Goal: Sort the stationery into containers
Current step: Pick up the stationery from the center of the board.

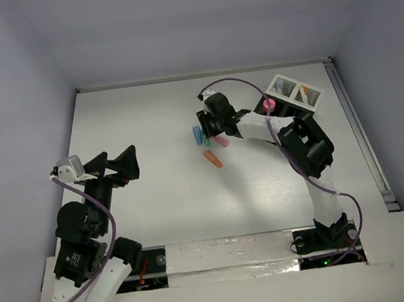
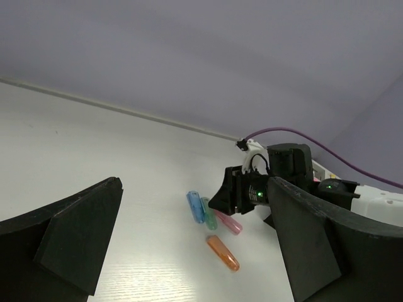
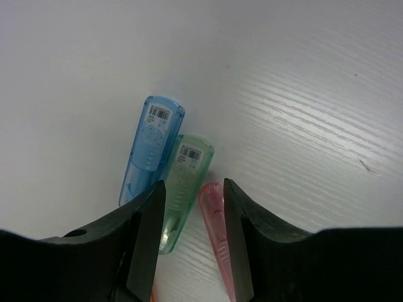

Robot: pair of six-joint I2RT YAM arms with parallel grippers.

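Note:
Four short translucent pens lie mid-table: blue (image 1: 197, 134), green (image 1: 205, 139), pink (image 1: 221, 140) and orange (image 1: 213, 159). My right gripper (image 1: 210, 126) is low over them and open. In the right wrist view its jaws (image 3: 194, 189) straddle the pink pen (image 3: 213, 211) and the edge of the green pen (image 3: 184, 179), with the blue pen (image 3: 151, 148) beside it. The white two-cell tray (image 1: 296, 92) stands at the far right. The black box is mostly hidden behind the right arm. My left gripper (image 1: 116, 166) is open and empty at the left.
A pink stubby cylinder (image 1: 269, 104) stands next to the white tray. The left wrist view shows the blue (image 2: 196, 206), green (image 2: 209, 215), pink (image 2: 230, 224) and orange (image 2: 223, 252) pens under the right gripper (image 2: 230, 195). A rail (image 1: 358, 132) runs along the table's right edge.

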